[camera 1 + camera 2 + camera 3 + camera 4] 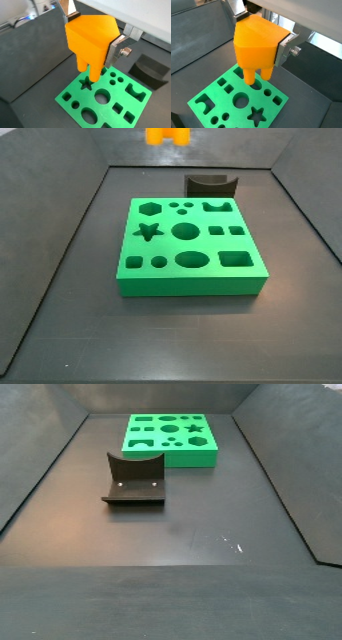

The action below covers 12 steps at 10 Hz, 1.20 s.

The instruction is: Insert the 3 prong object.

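Note:
My gripper [92, 34] is shut on the orange 2 prong object [90, 42], its silver fingers [119, 46] pressed on two opposite sides of the body. The prongs point down, hanging above the green board [115, 107] near its star hole, clear of it. Both wrist views show this; the gripper [262, 31], the object [256, 47] and the board [234, 102] show there too. In a side view only the prong tips [167, 136] show at the top edge, high above the board [187, 270]. In a side view the board [171, 436] lies at the far end; the gripper is out of frame.
A dark fixture with a curved notch [134, 482] stands on the floor apart from the board, seen behind it in a side view [210, 185] and in a wrist view [150, 72]. Sloping dark walls enclose the floor [174, 554].

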Available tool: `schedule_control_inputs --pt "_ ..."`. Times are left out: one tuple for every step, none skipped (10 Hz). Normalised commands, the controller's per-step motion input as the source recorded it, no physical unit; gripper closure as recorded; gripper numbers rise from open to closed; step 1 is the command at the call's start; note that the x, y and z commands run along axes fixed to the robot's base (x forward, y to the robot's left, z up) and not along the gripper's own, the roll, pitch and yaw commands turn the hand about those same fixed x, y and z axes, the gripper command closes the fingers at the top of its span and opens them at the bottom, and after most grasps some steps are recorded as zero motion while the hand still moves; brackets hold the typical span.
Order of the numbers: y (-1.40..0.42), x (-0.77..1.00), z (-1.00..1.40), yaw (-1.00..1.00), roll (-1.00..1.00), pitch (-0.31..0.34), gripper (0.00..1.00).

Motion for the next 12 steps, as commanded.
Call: schedule_control_inputs --pt "0.12 0.33 -0.63 -0.88 -0.04 0.0 1.0" --pt "0.11 0.35 -0.63 -0.87 -0.02 0.0 1.0" --pt "0.11 0.45 -0.67 -0.79 0.01 0.0 1.0" --pt "0.18 0.54 -0.61 -0.68 0.02 0.0 1.0" --pt "0.64 0.54 -0.58 -0.28 -0.08 -0.02 1.0" --pt "0.94 0.39 -0.51 0.0 -0.18 -0.03 1.0" --pt "0.95 0.29 -0.44 0.0 -0.16 -0.017 1.0" --pt "0.99 0.19 -0.37 0.0 -0.1 -0.013 1.0" --pt "1.0 0.19 -0.35 0.0 -0.05 0.0 1.0" --pt "0.9 0.32 -0.36 0.0 -0.07 0.0 1.0" --pt "0.06 0.3 -0.29 -0.86 -0.14 -0.009 1.0" --pt "0.0 0.1 -0.41 -1.0 -0.08 -0.01 1.0"
